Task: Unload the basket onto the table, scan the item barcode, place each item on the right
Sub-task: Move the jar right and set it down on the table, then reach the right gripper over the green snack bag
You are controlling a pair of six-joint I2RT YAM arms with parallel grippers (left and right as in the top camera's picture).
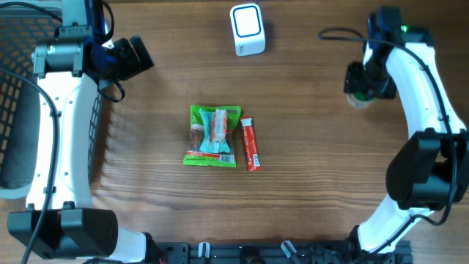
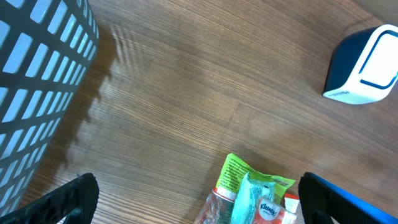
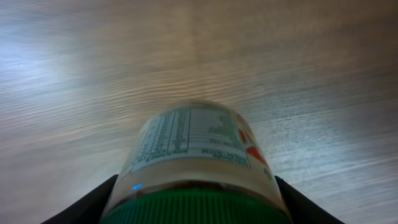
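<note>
At the left we see a black mesh basket [image 1: 15, 110] and beside it our left gripper [image 1: 138, 57], fingers wide apart above the surface [image 1: 308, 183]. In the middle lie a green packet [image 1: 213, 136] and, just beside it, a red sachet [image 1: 251, 144]. The white scanner [image 1: 247, 29] stands near the far edge. At the right, well apart from the scanner, our right gripper [image 1: 363, 86] is clamped on a green-lidded jar [image 3: 196, 149].
</note>
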